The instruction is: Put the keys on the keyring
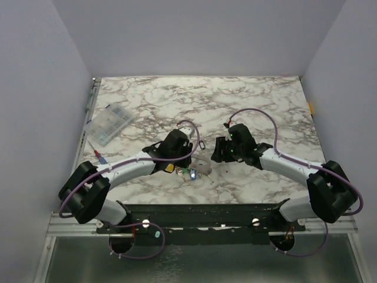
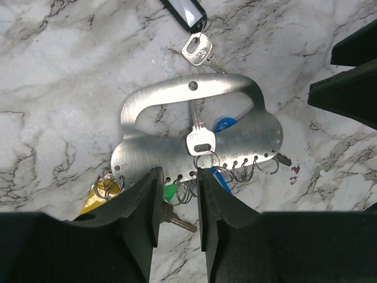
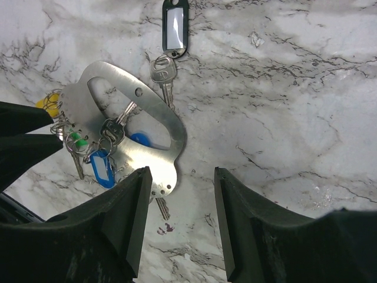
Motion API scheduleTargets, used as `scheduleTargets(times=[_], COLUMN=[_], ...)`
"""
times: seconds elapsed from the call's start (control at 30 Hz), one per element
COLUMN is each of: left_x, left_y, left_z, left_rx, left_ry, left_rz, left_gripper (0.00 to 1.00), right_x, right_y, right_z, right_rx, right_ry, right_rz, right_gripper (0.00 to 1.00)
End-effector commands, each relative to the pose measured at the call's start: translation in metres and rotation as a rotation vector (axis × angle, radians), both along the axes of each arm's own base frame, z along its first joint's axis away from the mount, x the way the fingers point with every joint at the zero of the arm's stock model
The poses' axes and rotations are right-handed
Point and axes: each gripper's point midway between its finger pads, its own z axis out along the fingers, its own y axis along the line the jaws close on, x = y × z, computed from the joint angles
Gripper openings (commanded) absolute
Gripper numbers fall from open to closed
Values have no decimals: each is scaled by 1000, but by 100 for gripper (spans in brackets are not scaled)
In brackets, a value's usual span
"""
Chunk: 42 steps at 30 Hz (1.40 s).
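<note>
**Operator:** Top view: what is lying around the work?

**Technician:** The keys [image 1: 189,172] are clustering on the tabletop [image 1: 259,100] near its front edge, between the two arms. A clear box [image 1: 109,125] is standing well apart at the left and is obstructing nothing.

**Operator:** Left wrist view?

**Technician:** The left hand [image 2: 178,177] is hovering above the lower edge of a metal plate [image 2: 247,127] with its jaws narrowly apart. Rings and a green tag [image 2: 169,193] are sitting below the gap. I cannot tell whether it is gripping anything. A keyring [image 2: 268,165] is hanging at the plate's right end. Risk: a lift from here may be dragging the whole plate and snagging neighbouring rings.

**Operator:** Right wrist view?

**Technician:** The right hand [image 3: 181,177] is hovering with its jaws wide apart, holding nothing, just beside the plate's corner. A tagged key [image 3: 162,71] is lying at the plate's far rim, and the plate is lying to one side, not between the hand and that key.
</note>
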Motion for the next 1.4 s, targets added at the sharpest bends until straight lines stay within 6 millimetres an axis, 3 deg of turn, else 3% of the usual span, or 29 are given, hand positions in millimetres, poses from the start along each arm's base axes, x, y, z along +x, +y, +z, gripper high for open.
scheduleTargets(times=[0.0,0.13,0.3,0.43,0.63,1.37], left_x=[-3,-20,-37,-31,-31,-20], left_y=[-6,-7,0,12,13,-17], left_z=[21,15,3,2,9,-25], left_rx=[16,65,225,282,272,390], left_ry=[-71,-60,-184,-283,-388,-389], left_rz=[-96,-159,-258,-274,-360,-607], left_gripper=[35,35,44,45,45,49], right_x=[1,1,1,1,-3,-6], right_y=[3,3,5,7,6,-5], right_z=[4,4,4,4,1,3], right_rx=[18,18,24,35,44,21], right_ry=[-12,-11,-9,-12,-8,-67], right_rz=[25,28,36,40,41,40], right_gripper=[55,55,55,55,55,56])
